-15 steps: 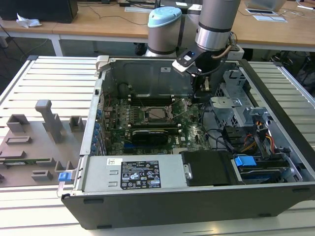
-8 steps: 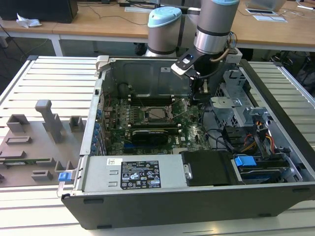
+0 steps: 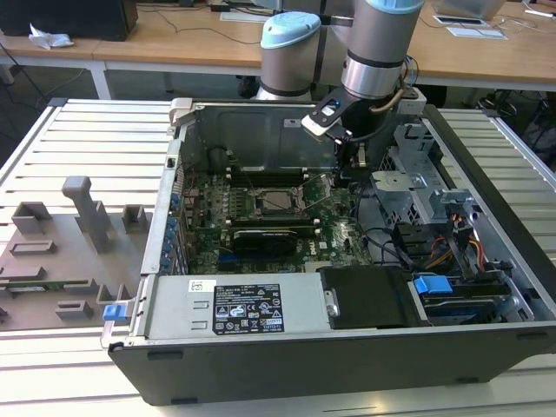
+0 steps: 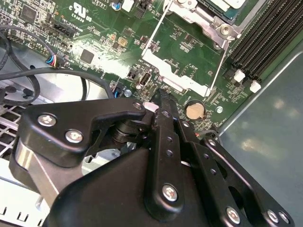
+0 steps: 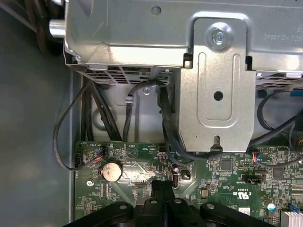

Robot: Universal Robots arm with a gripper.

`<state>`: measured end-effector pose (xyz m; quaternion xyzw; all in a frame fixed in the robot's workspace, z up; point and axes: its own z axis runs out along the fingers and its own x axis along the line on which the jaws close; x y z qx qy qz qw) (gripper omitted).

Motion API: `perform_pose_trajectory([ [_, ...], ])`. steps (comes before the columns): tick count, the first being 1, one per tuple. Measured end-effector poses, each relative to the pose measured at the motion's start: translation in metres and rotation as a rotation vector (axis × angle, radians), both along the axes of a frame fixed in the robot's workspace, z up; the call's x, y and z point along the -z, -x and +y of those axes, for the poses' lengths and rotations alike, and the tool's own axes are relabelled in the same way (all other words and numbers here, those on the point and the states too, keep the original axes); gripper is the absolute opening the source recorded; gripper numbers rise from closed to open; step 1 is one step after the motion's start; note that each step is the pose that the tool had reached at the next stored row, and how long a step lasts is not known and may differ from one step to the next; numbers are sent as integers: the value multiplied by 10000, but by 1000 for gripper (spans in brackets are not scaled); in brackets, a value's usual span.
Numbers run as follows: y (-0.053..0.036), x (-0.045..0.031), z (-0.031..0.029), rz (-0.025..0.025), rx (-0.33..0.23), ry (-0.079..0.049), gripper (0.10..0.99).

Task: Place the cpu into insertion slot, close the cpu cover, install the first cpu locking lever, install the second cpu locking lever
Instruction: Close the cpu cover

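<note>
The first wrist view is showing the gripper (image 5: 162,185) with its two black fingers (image 5: 156,189) pressing flat against each other, gripping nothing, their tips hanging just over the green motherboard (image 5: 222,182) near its edge. The lower part of the gripper is running out of the picture. One round silver coin battery (image 5: 112,170) is sitting near the tips. One grey metal bracket (image 5: 218,80) and a bundle of black cables (image 5: 102,113) are lying beyond the board's edge.

In the second wrist view the gripper's own linkage is blocking much of the board. Past it, two thin wires are running out from the two ends of one side of the insertion slot (image 4: 218,21), most of which is cut off. Long black memory slots (image 4: 265,38) are lying beside it.

In the exterior view one cpu (image 3: 278,201) is lying in the slot, at the middle of the board inside the open computer case (image 3: 347,365). Whether the cpu cover is lying down over it is hard to make out. The gripper is hanging well apart from the cpu, toward the exterior view's right.
</note>
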<state>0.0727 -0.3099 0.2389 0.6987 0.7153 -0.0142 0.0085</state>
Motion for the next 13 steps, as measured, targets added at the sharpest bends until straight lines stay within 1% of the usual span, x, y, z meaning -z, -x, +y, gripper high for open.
perform_pose_trajectory([
  [5,0,53,0,2,0,-3,106],
  [10,0,133,0,3,0,-2,106],
  [13,0,138,0,3,0,-1,106],
])
